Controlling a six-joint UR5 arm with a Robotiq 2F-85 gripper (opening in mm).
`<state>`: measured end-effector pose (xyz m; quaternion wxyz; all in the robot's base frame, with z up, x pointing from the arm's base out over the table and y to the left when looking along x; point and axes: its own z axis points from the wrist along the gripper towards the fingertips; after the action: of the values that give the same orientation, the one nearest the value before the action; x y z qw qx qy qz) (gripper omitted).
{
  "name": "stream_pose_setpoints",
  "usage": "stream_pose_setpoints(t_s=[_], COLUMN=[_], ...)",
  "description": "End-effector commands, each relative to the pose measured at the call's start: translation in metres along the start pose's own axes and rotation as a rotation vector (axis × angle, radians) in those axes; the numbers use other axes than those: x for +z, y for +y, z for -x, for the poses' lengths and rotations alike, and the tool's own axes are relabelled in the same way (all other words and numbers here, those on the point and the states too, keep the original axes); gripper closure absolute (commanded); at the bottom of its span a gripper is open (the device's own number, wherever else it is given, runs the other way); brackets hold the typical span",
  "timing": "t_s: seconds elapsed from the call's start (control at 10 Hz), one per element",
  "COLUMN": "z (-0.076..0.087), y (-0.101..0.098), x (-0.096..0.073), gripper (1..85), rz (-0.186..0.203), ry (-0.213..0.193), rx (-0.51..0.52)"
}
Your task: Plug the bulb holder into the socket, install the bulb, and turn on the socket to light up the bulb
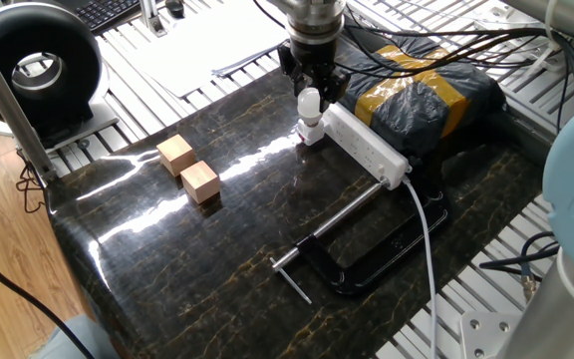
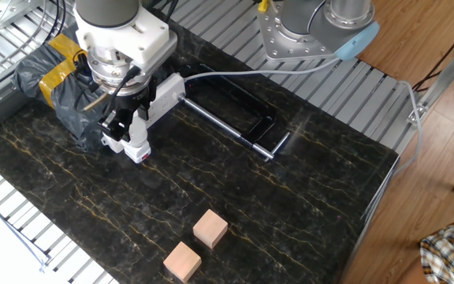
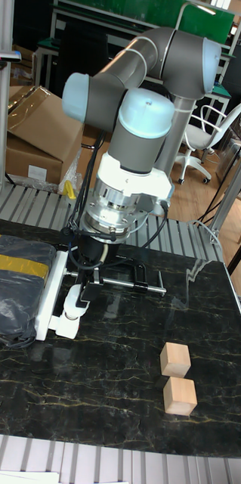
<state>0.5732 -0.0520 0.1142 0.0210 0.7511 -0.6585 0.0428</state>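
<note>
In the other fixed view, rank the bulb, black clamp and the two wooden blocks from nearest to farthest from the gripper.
1. Bulb, between the fingers of the gripper.
2. Black clamp, to the right in the picture.
3. Wooden blocks, near the bottom edge; the upper one is slightly nearer.

I see two wooden cubes (image 1: 189, 168) sitting just beside each other on the dark marbled table (image 1: 197, 269), well apart from the rest. A black clamp (image 1: 367, 249) lies flat near the table's edge, its metal screw bar (image 1: 342, 214) running across the open side and its small handle (image 1: 290, 276) pointing onto the table. Behind, I make out a black bag (image 1: 422, 90) wrapped in yellow tape. A black ring-shaped device (image 1: 38, 70) stands off the table.
</note>
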Motion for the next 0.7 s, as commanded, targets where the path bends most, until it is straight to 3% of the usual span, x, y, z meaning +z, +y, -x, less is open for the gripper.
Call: stream_pose_setpoints(t_s=[0.0,0.3,0.6], z=[0.0014,0.0019,0.002], y=[-0.0022,-0.0058,-0.0079], x=[-0.0003,-0.002,-0.003], gripper=[33.3,37.0,47.0], rz=[-0.007,-0.013,-0.016], ry=[-0.015,-0.024,-0.031], rx=[0.014,0.035,0.076])
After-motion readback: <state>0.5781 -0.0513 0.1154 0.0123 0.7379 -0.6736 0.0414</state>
